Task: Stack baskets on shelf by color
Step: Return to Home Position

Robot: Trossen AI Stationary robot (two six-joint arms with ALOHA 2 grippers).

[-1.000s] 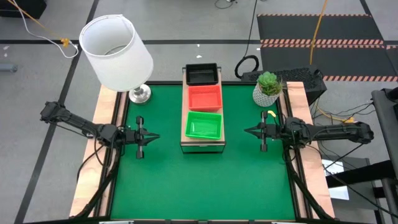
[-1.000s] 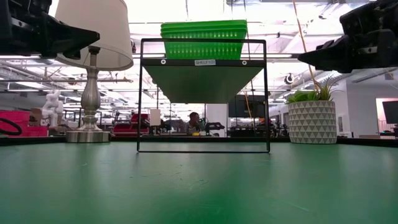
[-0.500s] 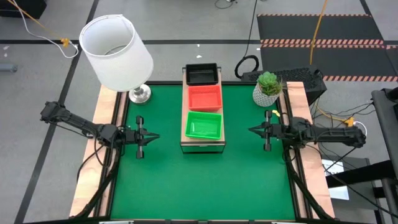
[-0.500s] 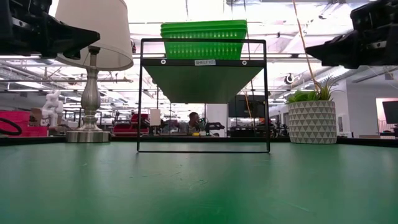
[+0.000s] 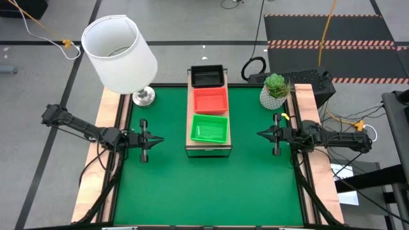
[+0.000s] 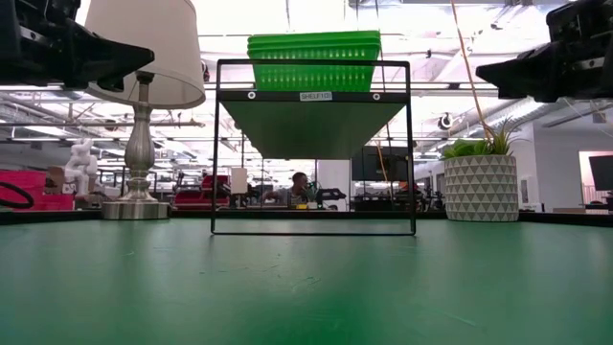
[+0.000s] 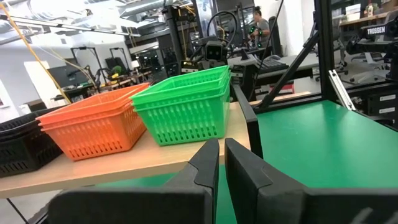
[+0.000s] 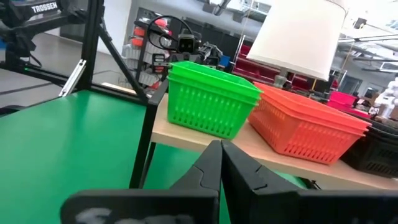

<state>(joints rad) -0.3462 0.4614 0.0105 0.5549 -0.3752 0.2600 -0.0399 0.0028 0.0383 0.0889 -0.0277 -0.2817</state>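
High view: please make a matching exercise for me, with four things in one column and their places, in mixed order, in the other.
Things:
1. green baskets
2. orange baskets
3. black baskets
4. potted plant

Places:
A. shelf end at the picture's top
B. middle of the shelf
C. off the shelf, to its right in the picture
D. shelf end at the picture's bottom

Pairs: 1-D, 2-B, 3-A, 4-C

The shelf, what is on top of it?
On the shelf stand a black basket stack, an orange basket stack and a green basket stack. The top baskets look empty. The lower baskets are mostly covered, so I cannot count them.
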